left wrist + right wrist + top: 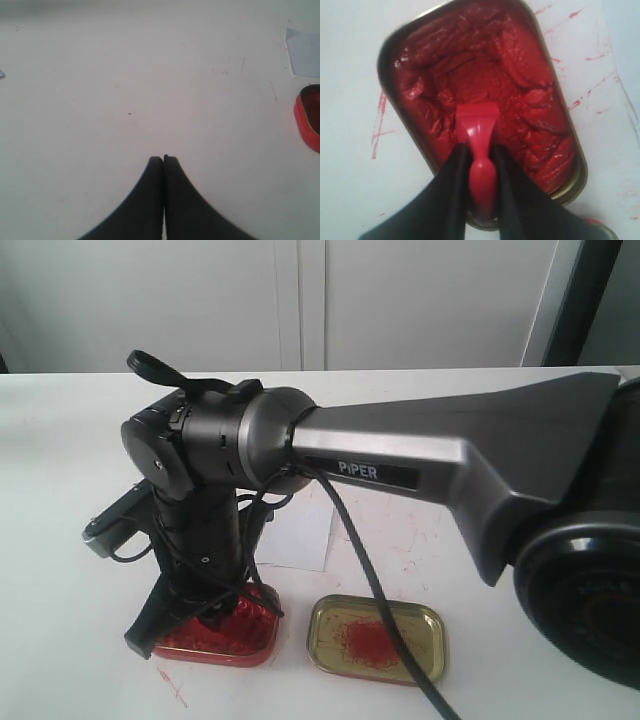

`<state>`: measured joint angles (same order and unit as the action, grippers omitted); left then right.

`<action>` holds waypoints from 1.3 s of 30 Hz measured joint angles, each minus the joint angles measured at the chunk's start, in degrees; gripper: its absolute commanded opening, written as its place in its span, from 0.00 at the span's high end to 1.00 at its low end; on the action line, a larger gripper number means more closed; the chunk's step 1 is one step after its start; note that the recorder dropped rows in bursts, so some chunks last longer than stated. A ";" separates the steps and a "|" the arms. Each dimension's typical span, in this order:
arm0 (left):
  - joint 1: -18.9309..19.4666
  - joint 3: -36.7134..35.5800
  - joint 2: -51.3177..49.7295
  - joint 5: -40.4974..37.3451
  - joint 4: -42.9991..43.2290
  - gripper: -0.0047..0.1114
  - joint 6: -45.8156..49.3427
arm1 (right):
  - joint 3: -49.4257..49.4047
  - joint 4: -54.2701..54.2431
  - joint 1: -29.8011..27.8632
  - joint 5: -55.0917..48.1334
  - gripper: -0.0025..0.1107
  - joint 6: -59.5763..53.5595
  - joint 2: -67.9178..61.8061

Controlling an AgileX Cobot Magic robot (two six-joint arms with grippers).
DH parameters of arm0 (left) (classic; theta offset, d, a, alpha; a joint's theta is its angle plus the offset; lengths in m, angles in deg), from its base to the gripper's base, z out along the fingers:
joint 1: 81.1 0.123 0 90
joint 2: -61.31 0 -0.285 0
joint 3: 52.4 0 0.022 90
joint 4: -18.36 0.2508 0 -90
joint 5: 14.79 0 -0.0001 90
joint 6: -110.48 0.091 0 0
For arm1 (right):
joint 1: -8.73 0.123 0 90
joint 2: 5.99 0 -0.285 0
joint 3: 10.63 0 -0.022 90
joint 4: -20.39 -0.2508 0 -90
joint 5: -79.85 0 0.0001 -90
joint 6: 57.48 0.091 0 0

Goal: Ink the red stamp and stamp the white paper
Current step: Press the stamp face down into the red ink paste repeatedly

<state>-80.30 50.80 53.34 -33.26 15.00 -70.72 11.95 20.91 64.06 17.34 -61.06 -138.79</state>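
Exterior view: the right arm reaches across from the right side of the table (60, 440). The right gripper (200, 618) points down into the red tin (245, 648), which sits near the table's front edge on the left. The gold tin (376, 638) with a red smear is just beside it on the right, not touching. The white paper (300, 535) lies flat behind the two tins, toward the middle of the table, partly covered by the arm and cable. What the gripper holds can't be made out here. The tabletop has red streaks near the tins.

Left wrist view: the left gripper (163, 159) has its jaws pressed together with nothing between them, over bare tabletop. The red tin's rim and a corner of the paper show at the frame's border, well apart from the gripper.

Right wrist view: the jaws are narrowed onto the knob handle of the red stamp (476, 120), clamping it from both sides. The stamp's square block is just over the lumpy red paste (485, 75), around the middle of the tin and inside the rim. There are red smears on the table around the tin.
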 measured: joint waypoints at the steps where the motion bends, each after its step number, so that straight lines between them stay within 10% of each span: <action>1: 0.00 0.00 0.00 0.00 0.00 0.96 0.00 | 0.00 0.19 0.00 0.23 0.98 0.00 -0.13; 39: 0.00 0.00 0.00 0.00 0.00 0.96 0.00 | 2.21 2.02 0.55 -2.82 0.98 0.00 -5.76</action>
<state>-80.30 50.80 53.34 -33.26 15.00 -70.72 14.16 22.93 64.61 14.53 -61.06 -144.55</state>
